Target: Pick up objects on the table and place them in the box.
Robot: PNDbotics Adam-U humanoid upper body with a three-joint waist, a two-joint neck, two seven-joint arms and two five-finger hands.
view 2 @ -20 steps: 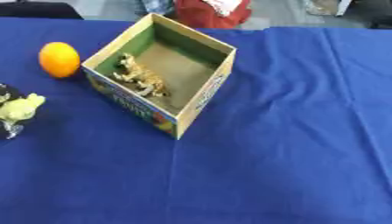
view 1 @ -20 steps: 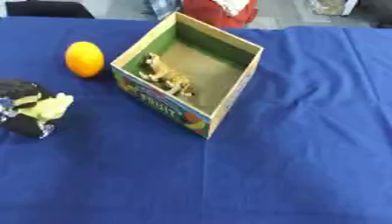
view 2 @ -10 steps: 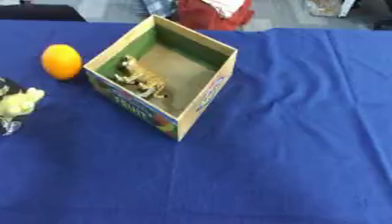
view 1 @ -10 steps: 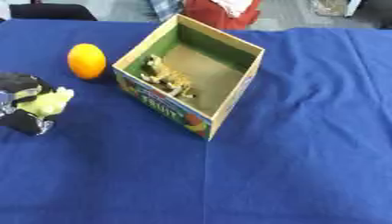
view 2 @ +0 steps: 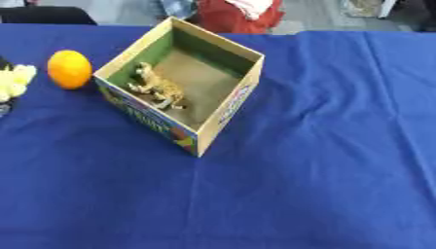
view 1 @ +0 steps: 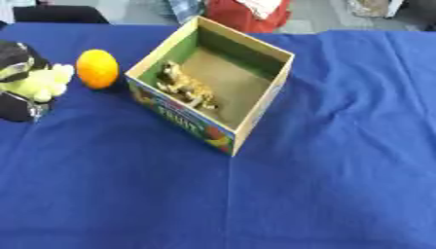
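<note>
The left hand (view 1: 19, 80), its black fingers curled around a yellow plush toy (view 1: 44, 80), has risen, the box (view 1: 255, 114) at 3 o'clock; orange (view 1: 97, 68) waits between them; toy animal (view 1: 189, 89) inside.

Bright, even light; soft blur

Open cardboard box (view 1: 255, 109) holding a spotted toy animal (view 1: 187, 90), orange fruit (view 1: 97, 69) beside it, yellow-green plush (view 1: 43, 82) at left

We see the left hand (view 1: 21, 82) left of the box (view 1: 255, 109), cut by the edge, gripping a blurry yellow toy (view 1: 47, 82).
</note>
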